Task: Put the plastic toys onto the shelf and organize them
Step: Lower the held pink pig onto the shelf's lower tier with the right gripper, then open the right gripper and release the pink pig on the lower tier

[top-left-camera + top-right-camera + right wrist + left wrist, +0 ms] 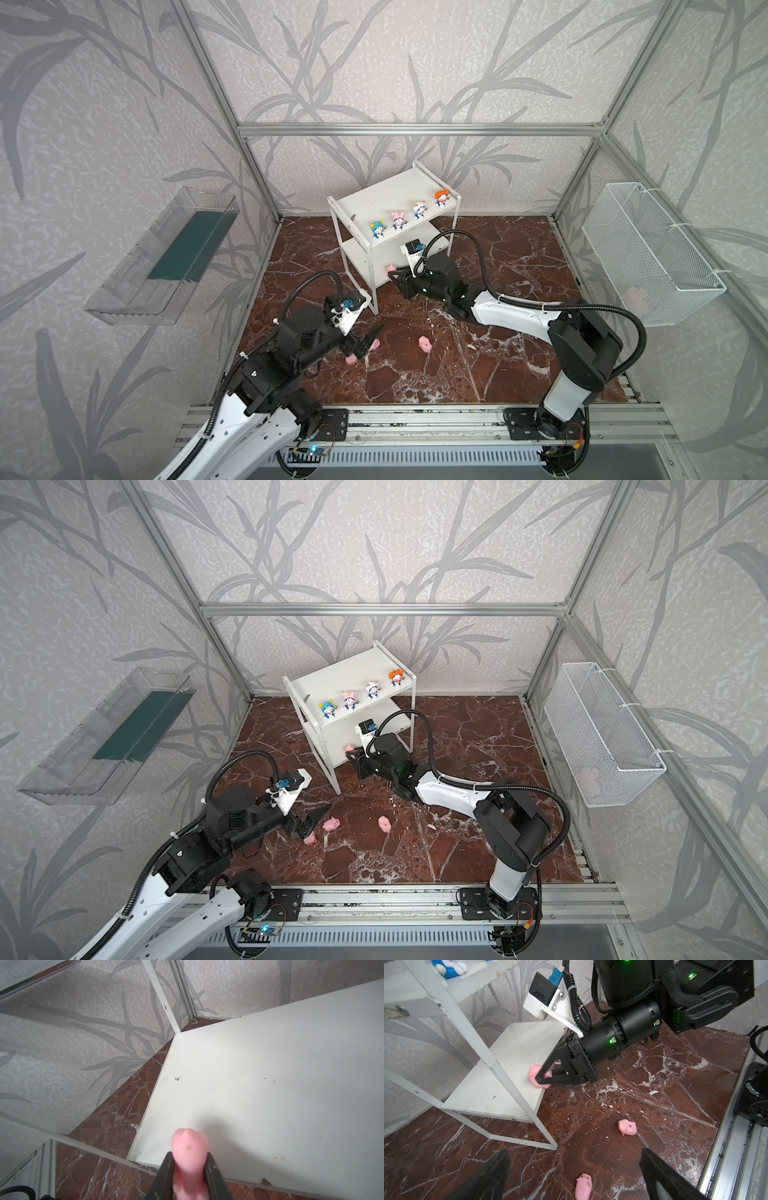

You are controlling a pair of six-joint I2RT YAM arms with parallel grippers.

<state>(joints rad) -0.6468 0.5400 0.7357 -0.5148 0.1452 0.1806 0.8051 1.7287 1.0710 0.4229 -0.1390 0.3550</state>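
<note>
Clenched on a small pink pig (189,1147), the right tool (543,1078) is reached in low beneath the upper board of the shelf (374,203). The pig is held at the near edge of the lower board (508,1059); whether it already touches the board cannot be told. Placing this pig is judged to be the step in hand. It would be done well if the pig were carried a little further in from the edge, lowered until it is borne by the board, and only then released, since so rounded a toy is likely to roll off if let go at the rim. The frame post (483,1051) beside the tool should be cleared on withdrawal. On the upper board four hatted figurines (398,221) are lined up in a row. Three more pigs (424,343) are left on the marble bench (519,340), two just beside the left tool (369,341), which is spread wide with nothing held.
</note>
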